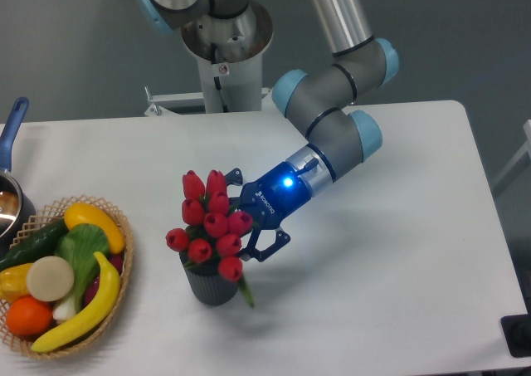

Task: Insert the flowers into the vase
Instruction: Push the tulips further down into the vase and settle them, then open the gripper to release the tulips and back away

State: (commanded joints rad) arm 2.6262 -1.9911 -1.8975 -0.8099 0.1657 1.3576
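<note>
You've got the white table (398, 251) with the arm (332, 127) reaching down across it from the back right toward the front left, and the gripper (242, 222) sits at the end of it, right up against the right side of the flowers (209, 225). The whole thing hinges on this: the bunch lies to the gripper's left and slightly below it, and its long axis runs close to vertical, red buds on top and stems heading down into the vase (207, 281). The vase is directly under the bunch, near the front of the table, so from your gripper it's down and to the left. The stems look like they're already in the mouth, though the buds hide the rim, so you can't see how deep they go; one green leaf (246, 291) hangs outside over the right side. As for the fingers (267, 245), the two dark tips show on either side of the bunch's right edge and look a bit apart, but the buds cover where they'd meet the stems, so honestly you can't tell whether it's pinching or already let go. My guess is you're nearly done, and any pull-out should go back up to the right along the arm's line so you don't drag the bunch sideways. The fruit basket (116, 285) sits well off to the left.
</note>
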